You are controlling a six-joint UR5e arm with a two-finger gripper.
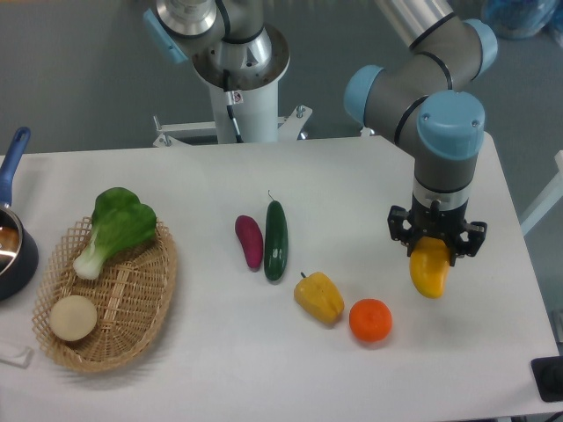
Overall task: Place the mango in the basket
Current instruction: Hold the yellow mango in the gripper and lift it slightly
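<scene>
My gripper was clenched on the mango, which hung from the fingers at the table's right side, right of the orange and yellow pepper. The basket sat far left, holding a leafy green and a pale round item.
</scene>
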